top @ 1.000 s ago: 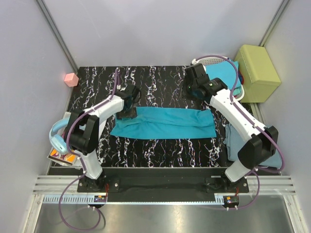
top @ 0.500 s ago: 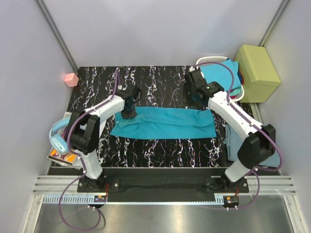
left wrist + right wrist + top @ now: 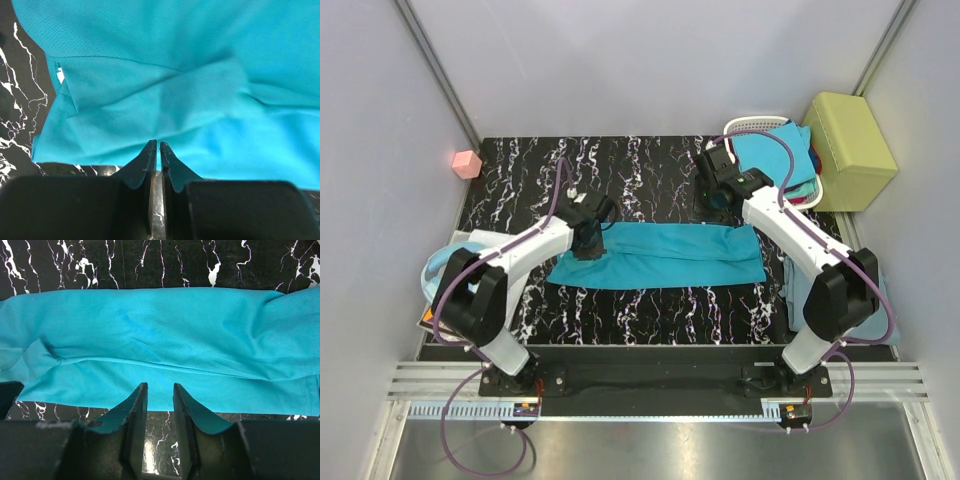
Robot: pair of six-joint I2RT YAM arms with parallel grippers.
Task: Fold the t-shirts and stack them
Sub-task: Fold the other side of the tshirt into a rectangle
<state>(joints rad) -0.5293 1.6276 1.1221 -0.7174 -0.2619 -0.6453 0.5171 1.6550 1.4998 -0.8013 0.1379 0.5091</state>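
On black white-veined marble tabletop (image 3: 640, 165): teal cloth t-shirt (image 3: 660, 257), folded into a band. Left gripper (image 3: 155, 145) had just closed at its far-left hem, cloth possibly pinched; right gripper (image 3: 160, 387) hovered part-open, empty. Next fold seemed imminent.

Black white-veined table (image 3: 650, 165), teal t-shirt (image 3: 660, 255) — a long folded strip — across its middle, grey-blue shirt (image 3: 797, 298) at right edge

Top view: the fingertips of the left pincer (image 3: 588, 244) are hidden beneath its own wrist housing. The right arm (image 3: 790, 225) covers part of the grey-blue t-shirt (image 3: 796, 290) at right. Left wrist view: upper and right edges crop the teal t-shirt (image 3: 200, 75).
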